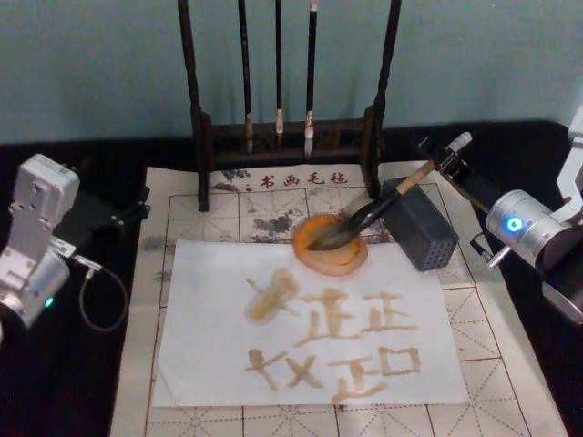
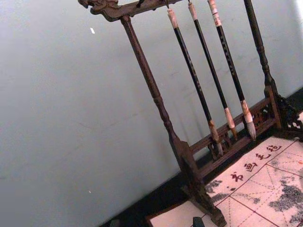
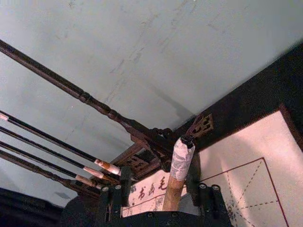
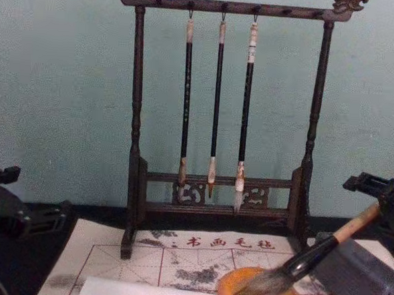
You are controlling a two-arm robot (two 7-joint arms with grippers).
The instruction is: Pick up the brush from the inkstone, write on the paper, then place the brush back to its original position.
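Observation:
The brush (image 1: 373, 211) lies slanted, its bristle head down in the orange-rimmed inkstone (image 1: 314, 259) and its tan handle leaning over the grey block (image 1: 424, 232). My right gripper (image 1: 440, 162) is at the handle's white upper end, open. In the right wrist view the handle (image 3: 177, 175) stands between the spread fingers with a gap on each side. The chest view shows the brush (image 4: 310, 258) resting in the inkstone (image 4: 232, 283). The white paper (image 1: 209, 309) lies in front of the inkstone and carries several brown characters. My left gripper (image 1: 132, 211) is parked at the far left.
A dark wooden rack (image 1: 287, 137) with three thin hanging brushes stands behind the inkstone. Under everything lies a gridded felt mat (image 1: 182, 205) on a black table. The grey block (image 4: 363, 278) sits just right of the inkstone, close to my right arm.

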